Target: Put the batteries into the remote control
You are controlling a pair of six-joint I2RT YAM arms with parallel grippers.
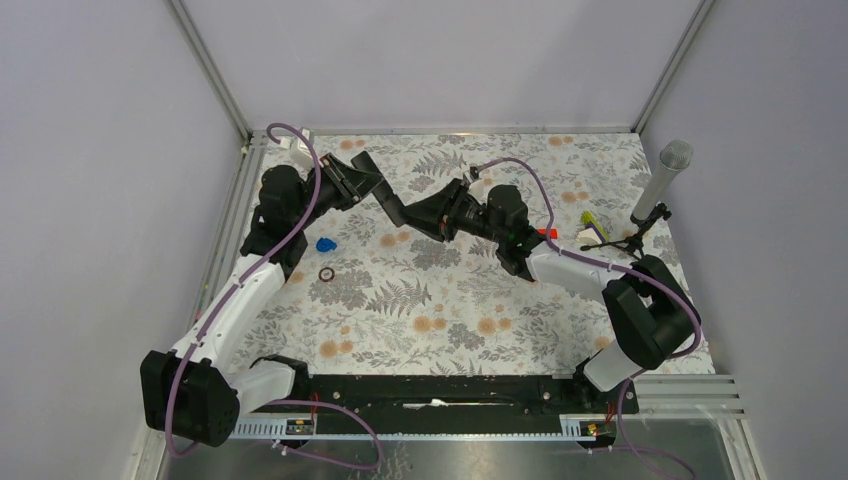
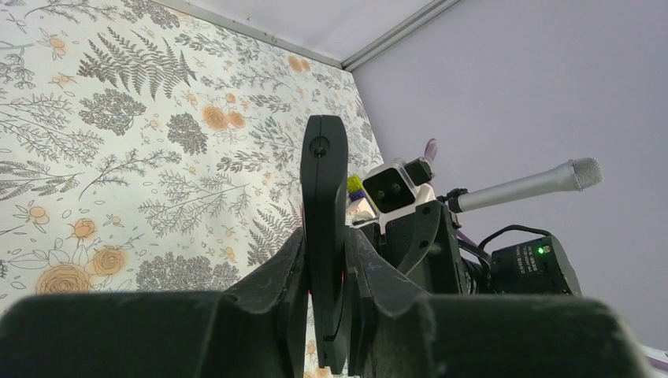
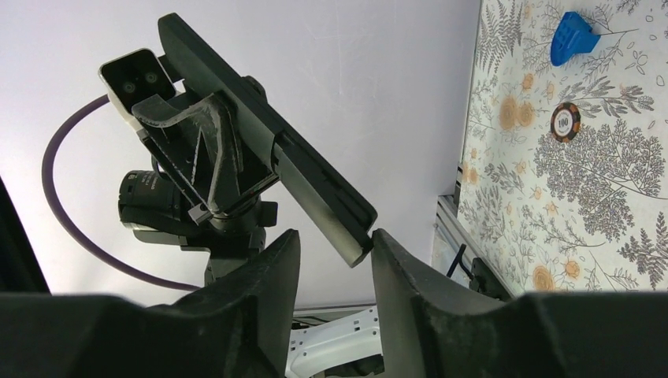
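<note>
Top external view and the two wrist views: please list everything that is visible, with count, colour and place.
remote control: one, black, held above the table between the two grippers
blue piece: one, blue, on the cloth by the left arm
chip: one, dark with a light centre, just nearer than the blue piece
red block: one, red, beside the right arm
microphone: one, grey, on a black stand, far right
table cloth: one, floral, covers the table
left gripper: black, shut on the remote control
right gripper: black, open around the remote's other end
</note>
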